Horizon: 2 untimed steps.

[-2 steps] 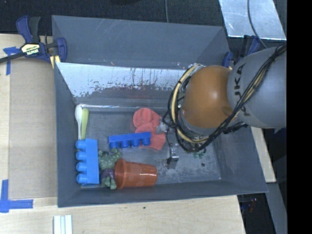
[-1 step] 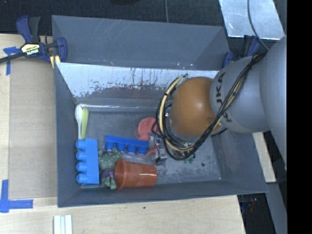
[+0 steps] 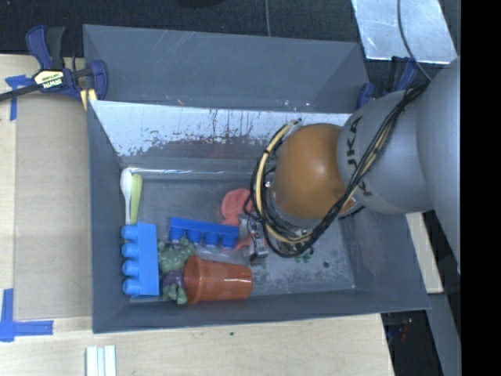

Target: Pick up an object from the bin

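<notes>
My orange-brown domed wrist cover, ringed with cables, sits highest, over the right half of the grey metal bin. Under its left rim my tool points down at the floor. The cover hides too much for me to tell whether the tool is apart or together, and I see nothing held in it.

Along the bin's near wall a rust-orange plastic cup lies on its side, one end just below my tool. A green camouflage toy figure touches its left end, and a chunky blue studded block sits toward the near-left corner. Farther back, a long low blue studded brick has its right end just beside my tool. Behind it lies a pink rounded piece, partly under my cables. A white and pale-yellow spoon-like utensil lies by the left wall.

I judge the long brick the likeliest pick. It looks light, stiff and smooth-sided, so I would close across its narrow width, below the studs. The cup is light too, but round and apt to roll, and its rim is the safer hold.
</notes>
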### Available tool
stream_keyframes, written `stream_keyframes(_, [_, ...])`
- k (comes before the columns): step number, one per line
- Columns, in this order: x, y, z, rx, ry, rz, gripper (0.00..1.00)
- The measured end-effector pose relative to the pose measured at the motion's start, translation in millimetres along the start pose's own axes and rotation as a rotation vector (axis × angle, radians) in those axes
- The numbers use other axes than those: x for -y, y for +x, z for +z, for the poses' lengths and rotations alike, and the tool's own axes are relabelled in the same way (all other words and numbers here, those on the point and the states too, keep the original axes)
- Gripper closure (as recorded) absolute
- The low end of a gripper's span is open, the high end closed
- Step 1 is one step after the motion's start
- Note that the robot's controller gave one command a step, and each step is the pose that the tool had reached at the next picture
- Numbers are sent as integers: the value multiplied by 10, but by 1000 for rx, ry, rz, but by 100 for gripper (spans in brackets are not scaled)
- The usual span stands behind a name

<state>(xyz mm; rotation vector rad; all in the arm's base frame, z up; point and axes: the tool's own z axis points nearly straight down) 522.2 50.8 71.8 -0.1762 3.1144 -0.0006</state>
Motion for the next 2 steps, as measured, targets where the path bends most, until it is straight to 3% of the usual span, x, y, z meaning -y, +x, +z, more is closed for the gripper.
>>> stream_keyframes(2, [66, 110, -1171, -8, -1, -128, 100])
